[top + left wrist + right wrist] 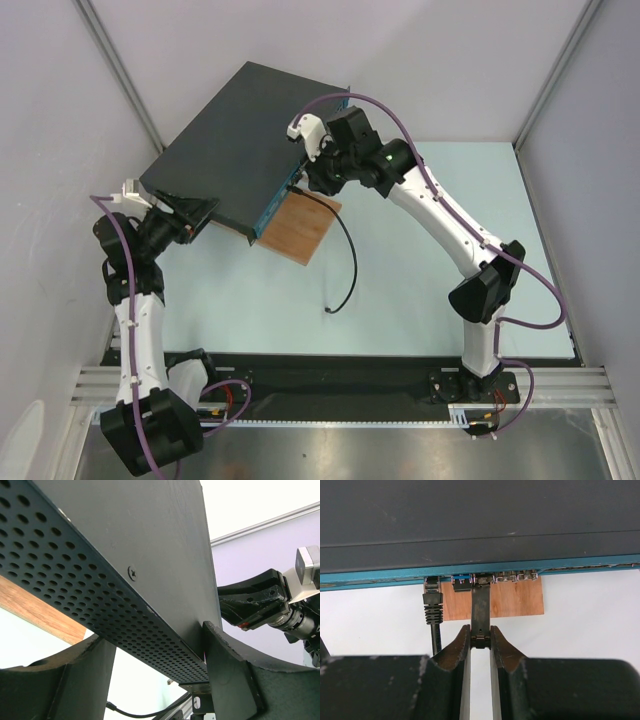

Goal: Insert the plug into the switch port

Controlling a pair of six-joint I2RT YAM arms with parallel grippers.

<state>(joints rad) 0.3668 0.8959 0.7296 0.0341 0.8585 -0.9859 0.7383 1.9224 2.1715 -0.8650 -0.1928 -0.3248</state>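
The switch [240, 140] is a flat dark grey box with a teal front face [370, 577], lying at the back left. My right gripper [305, 180] is at that face. In the right wrist view it [480, 635] is shut on a narrow dark plug [480, 607], whose tip is at a socket in the row. My left gripper [185, 215] clamps the switch's near-left corner. In the left wrist view its fingers [235, 675] stand either side of the perforated side panel [100, 590].
A black cable [350, 260] is plugged into the socket just left of the held plug, its ribbed boot [433, 607] hanging down; its free end lies on the table [330, 310]. A brown wooden board [300, 228] lies under the switch's front edge. Walls close the back and sides.
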